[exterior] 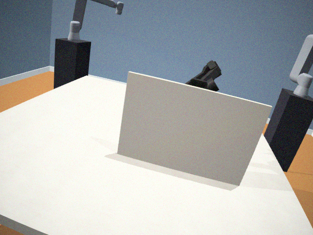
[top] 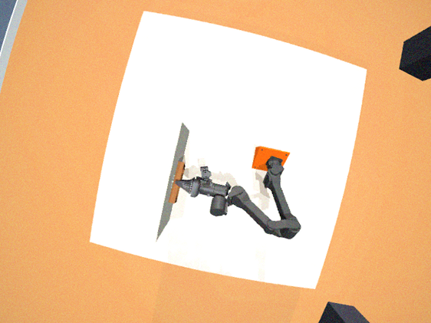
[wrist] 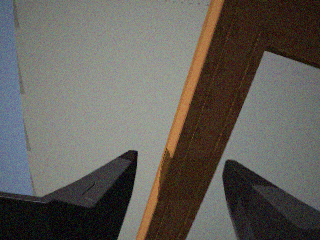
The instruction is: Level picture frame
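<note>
At lower centre of the wrist view, our parted jaws (top: 177,182) flank the frame's bar (top: 172,196) (wrist: 195,125), risking a snag while withdrawing.

Two tall black box-shaped pedestals stand at two o'clock (top: 425,51) (exterior: 282,129) and five o'clock (top: 342,319) (exterior: 72,61) in the top view; the exterior view shows two pale grey jointed robot arms, one atop each.
</note>
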Action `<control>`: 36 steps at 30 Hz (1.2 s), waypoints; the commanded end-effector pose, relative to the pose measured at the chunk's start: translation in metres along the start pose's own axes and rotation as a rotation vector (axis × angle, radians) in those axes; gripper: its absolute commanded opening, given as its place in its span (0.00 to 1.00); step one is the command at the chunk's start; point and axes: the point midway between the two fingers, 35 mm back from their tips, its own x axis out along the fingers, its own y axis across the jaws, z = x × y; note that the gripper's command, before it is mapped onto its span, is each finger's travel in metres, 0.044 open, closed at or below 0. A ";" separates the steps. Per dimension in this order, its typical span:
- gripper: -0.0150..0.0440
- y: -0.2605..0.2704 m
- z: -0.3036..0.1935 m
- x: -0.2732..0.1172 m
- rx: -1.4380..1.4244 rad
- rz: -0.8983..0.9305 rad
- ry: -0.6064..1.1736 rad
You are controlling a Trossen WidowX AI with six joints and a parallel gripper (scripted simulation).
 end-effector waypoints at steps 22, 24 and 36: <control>0.69 0.005 -0.002 -0.097 0.311 0.004 0.001; 0.69 0.016 0.004 -0.110 0.328 0.002 -0.001; 0.69 0.031 0.018 -0.196 0.437 -0.008 -0.015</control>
